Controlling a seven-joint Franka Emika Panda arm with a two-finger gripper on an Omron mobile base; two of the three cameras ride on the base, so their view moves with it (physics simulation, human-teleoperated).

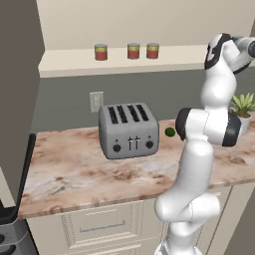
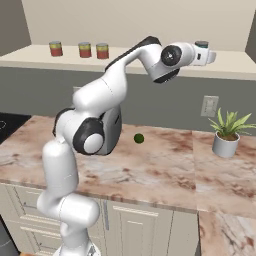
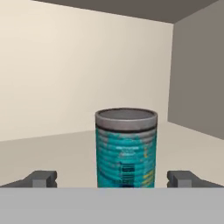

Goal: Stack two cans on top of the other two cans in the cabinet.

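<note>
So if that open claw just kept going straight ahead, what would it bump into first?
Most likely the upright teal-blue cylindrical can, centred between the open gripper tips; how far off is unclear.

text: none legible | teal-blue can (image 3: 126, 151) — label print too blurred to read | elsewhere — no signs

**Robot body: appearance**

Arm (image 2: 95, 107) links glossy white, smooth and rounded, thick tubular segments. Joints capped with dark grey to black bands and collars; one round grey disc on the elbow housing, centre left of right base view. Tool (image 3: 112, 179) finger tips small, dark grey, blocky. No cables, screws or markings discernible.
</note>
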